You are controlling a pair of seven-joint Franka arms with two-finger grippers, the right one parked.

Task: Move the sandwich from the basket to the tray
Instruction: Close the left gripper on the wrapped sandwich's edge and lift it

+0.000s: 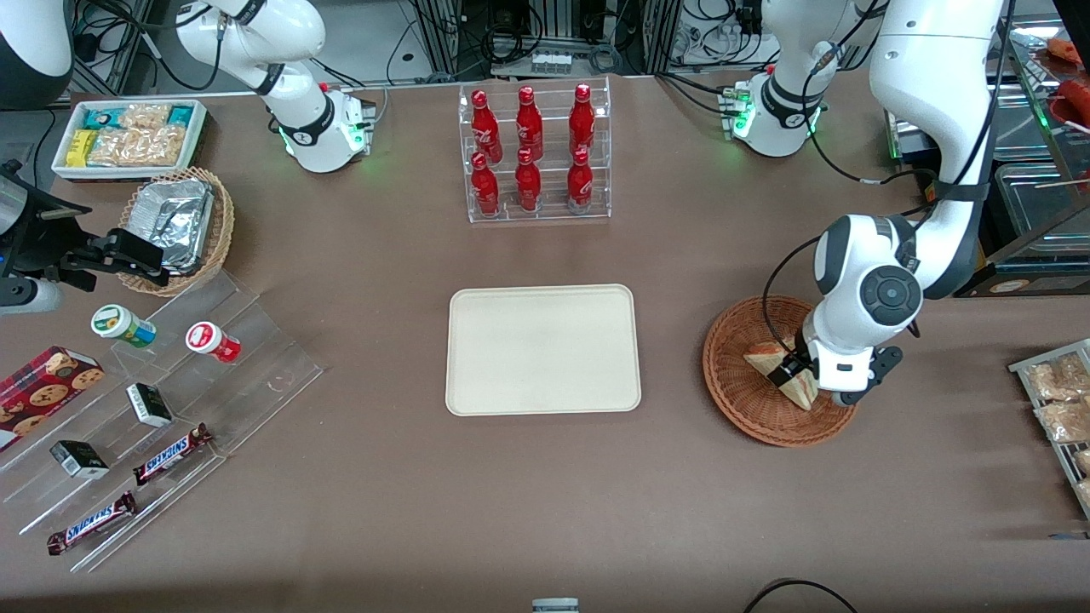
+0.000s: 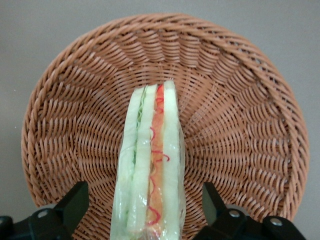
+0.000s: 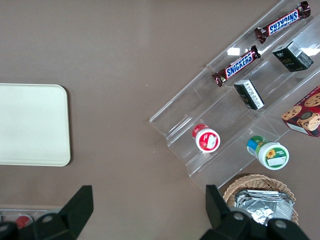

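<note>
The sandwich (image 2: 151,170) stands on edge in the reddish-brown wicker basket (image 2: 240,125), its red and green filling lines showing through clear wrap. My left gripper (image 2: 145,207) is above the basket and open. One black finger (image 2: 75,202) hovers to each side of the sandwich, with a gap between each and the wrap. In the front view the gripper (image 1: 794,375) hovers over the sandwich (image 1: 765,354), above the basket (image 1: 739,400) toward the working arm's end of the table. The cream tray (image 1: 543,349) lies flat at the table's middle, with nothing on it.
A clear rack of red bottles (image 1: 535,153) stands farther from the front camera than the tray. Toward the parked arm's end are a clear stepped stand with snacks (image 1: 170,400), a tan basket of foil containers (image 1: 179,226) and a white snack bin (image 1: 128,136). Packets (image 1: 1056,400) lie near the basket.
</note>
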